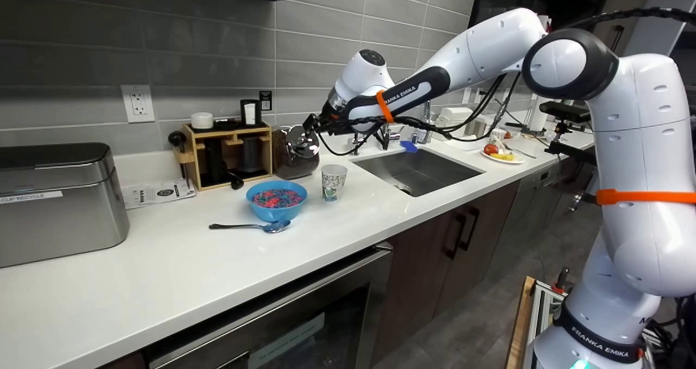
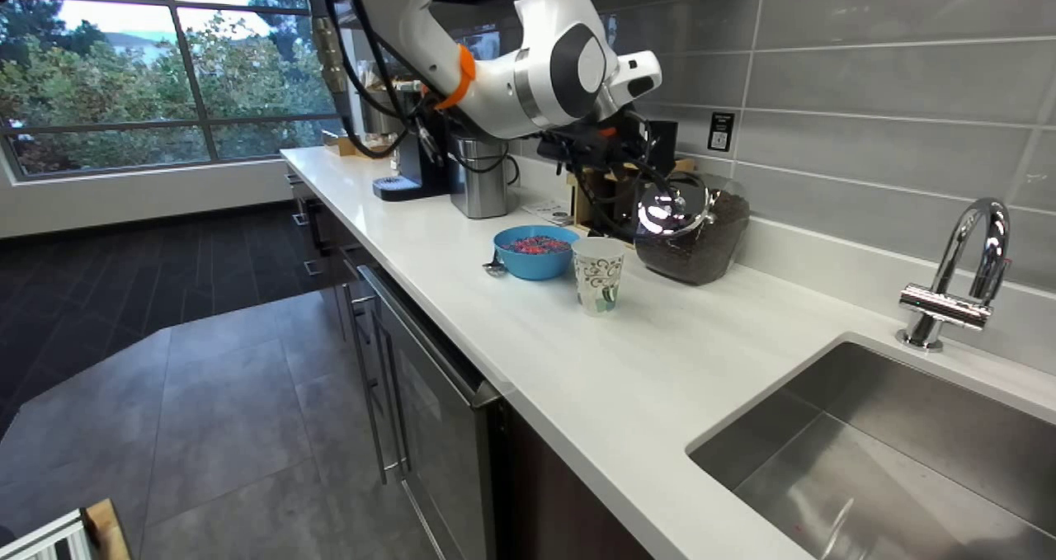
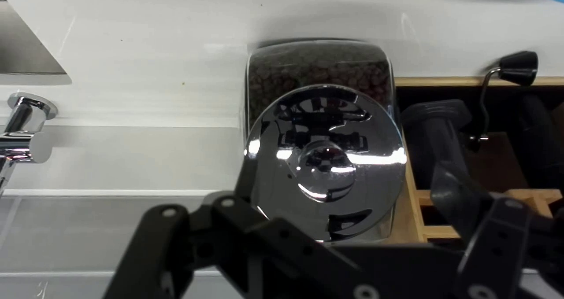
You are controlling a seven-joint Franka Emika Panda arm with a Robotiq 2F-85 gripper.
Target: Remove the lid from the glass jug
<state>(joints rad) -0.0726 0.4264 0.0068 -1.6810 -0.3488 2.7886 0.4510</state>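
The arm (image 1: pixel 549 64) reads "FRANKA EMIKA", the label (image 1: pixel 31 197) on the steel bin (image 1: pixel 60 222) "-CUP RECYCLE".

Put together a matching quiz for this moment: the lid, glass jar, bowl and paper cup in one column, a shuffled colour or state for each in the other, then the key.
1. lid
2. glass jar
3. bowl
4. paper cup

A. blue, holding pink and blue bits
B. upright, printed with swirls
C. round and mirror-shiny
D. holding dark beans

Pairs: 1-C; 2-D; 3-A; 4-B
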